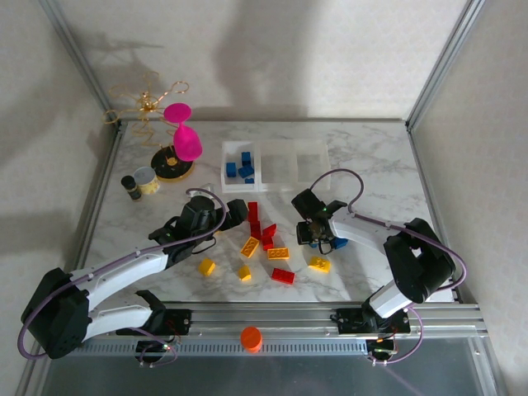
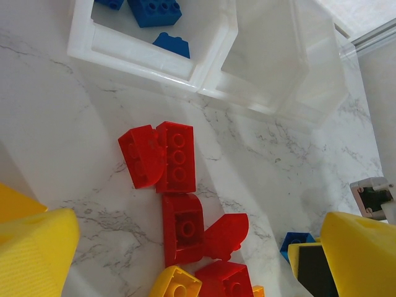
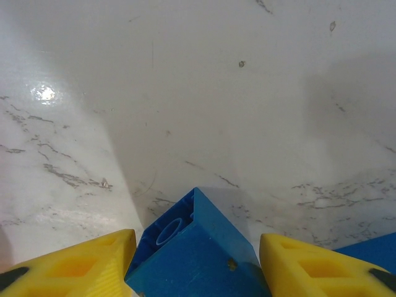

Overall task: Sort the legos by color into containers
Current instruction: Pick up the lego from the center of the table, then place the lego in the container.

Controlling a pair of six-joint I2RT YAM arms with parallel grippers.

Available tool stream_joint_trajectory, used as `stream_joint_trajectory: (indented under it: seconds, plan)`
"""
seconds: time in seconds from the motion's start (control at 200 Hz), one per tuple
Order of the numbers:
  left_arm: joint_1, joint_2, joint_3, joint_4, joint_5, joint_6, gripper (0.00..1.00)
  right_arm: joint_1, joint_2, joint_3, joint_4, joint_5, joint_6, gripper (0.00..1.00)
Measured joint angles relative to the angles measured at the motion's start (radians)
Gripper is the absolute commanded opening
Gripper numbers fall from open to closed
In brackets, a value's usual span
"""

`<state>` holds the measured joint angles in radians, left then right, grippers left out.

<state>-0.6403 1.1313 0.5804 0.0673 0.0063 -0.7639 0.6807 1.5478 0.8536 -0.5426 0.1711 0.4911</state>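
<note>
Three joined clear containers (image 1: 280, 143) stand at the back; the left one (image 2: 154, 67) holds several blue legos (image 1: 241, 167). Red legos (image 1: 256, 223) and yellow legos (image 1: 278, 253) lie scattered mid-table. My left gripper (image 1: 235, 213) hovers open over the red legos (image 2: 176, 158), its wide yellow fingers (image 2: 37, 247) empty. My right gripper (image 1: 316, 235) is low on the table, closing around a tilted blue lego (image 3: 192, 253) whose hollow underside faces the camera. A second blue lego (image 3: 371, 253) lies just to its right.
A pink goblet (image 1: 185, 136), a gold wire stand (image 1: 147, 103), a round tin can (image 1: 148, 180) and a small dark bottle (image 1: 130, 187) crowd the back left. An orange round cap (image 1: 252, 338) sits on the front rail. Metal frame posts edge the table.
</note>
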Motion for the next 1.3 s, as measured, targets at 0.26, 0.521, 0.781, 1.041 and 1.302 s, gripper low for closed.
stream_joint_trajectory:
  seconds: [0.26,0.521,0.781,1.041,1.302]
  plan:
    - [0.000,-0.014,0.000,-0.002,-0.003,0.000,1.00,0.005,-0.005,0.032,0.000,0.003,0.003,0.44]
    - [0.037,-0.063,0.016,-0.040,-0.003,0.009,1.00,0.042,-0.025,0.168,0.014,0.005,-0.001,0.44]
    - [0.140,-0.110,0.068,-0.073,0.000,0.032,0.99,0.078,0.157,0.440,0.155,0.018,-0.041,0.45]
    - [0.219,-0.108,0.073,-0.099,0.009,0.050,1.00,0.084,0.428,0.716,0.274,0.045,-0.109,0.45]
    - [0.273,-0.049,0.073,-0.095,0.035,0.049,1.00,0.083,0.663,0.974,0.323,0.091,-0.192,0.55]
